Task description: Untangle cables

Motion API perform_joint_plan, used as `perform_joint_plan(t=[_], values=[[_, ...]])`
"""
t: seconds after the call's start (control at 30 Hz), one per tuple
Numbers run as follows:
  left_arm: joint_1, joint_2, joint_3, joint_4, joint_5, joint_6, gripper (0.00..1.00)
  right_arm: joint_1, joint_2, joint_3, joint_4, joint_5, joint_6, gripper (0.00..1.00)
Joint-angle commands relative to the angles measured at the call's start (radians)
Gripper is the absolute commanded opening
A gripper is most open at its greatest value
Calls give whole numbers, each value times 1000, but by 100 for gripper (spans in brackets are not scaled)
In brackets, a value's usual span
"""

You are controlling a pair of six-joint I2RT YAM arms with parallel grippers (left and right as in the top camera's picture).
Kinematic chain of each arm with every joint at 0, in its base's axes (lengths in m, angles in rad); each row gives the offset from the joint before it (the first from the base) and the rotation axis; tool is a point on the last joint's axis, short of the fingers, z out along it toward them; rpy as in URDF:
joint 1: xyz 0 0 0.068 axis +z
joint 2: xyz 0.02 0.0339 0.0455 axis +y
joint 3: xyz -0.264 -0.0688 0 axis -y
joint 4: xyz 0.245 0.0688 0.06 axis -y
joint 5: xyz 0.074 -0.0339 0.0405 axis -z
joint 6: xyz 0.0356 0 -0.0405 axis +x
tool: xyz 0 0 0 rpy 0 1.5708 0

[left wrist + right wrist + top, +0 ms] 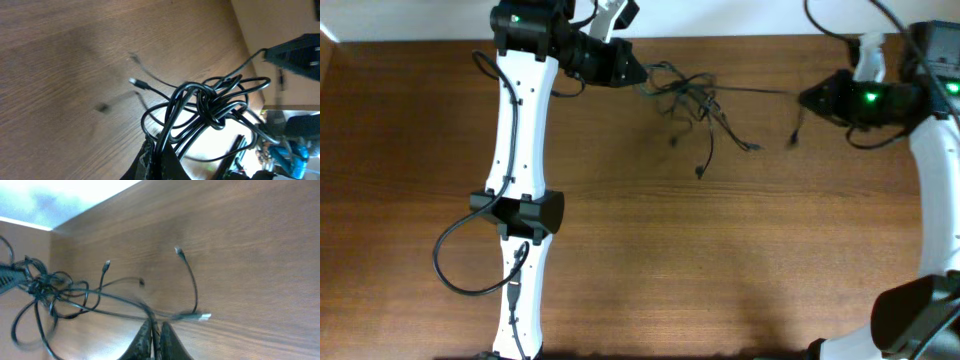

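Near the far edge of the wooden table (670,260), the cables (690,95) stretch left-right between the grippers. The left gripper (638,75) clamps the knotted bundle and the right gripper (807,97) pinches one taut strand. Loose plugs (700,173) trail nearward.

You've got thin black cables (692,95) knotted in one clump near the table's (720,260) far edge, plug ends trailing loose.

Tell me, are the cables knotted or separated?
Knotted. The cables bunch into one tight clump of crossing loops, stretched between the left gripper and right gripper; only plug ends trail loose.
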Motion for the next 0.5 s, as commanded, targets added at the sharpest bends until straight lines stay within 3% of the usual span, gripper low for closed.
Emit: perform_joint_plan(t=[0.0,0.03,0.13,0.17,0.3,0.37,0.43,0.47], values=[[31,-55,25,-1,96,155,0,-47,-14,-12,-16,-43,-45,70],[14,-55,25,-1,222,198,0,-36,-14,-12,-22,-43,-48,99],[-26,-55,25,-1,346,185,0,23,-14,-13,-22,-43,-52,99],[-41,-55,25,-1,346,132,0,67,-14,-13,-17,-43,-51,100],[-57,-55,25,3,346,8,0,187,-14,-13,45,-35,6,88],[-56,-55,25,9,346,-34,0,227,-14,-13,80,-24,68,78],[-56,-55,25,26,346,-155,0,260,-14,-13,97,-24,66,64],[-56,-55,25,29,347,-199,0,272,-14,-13,104,-23,51,61]])
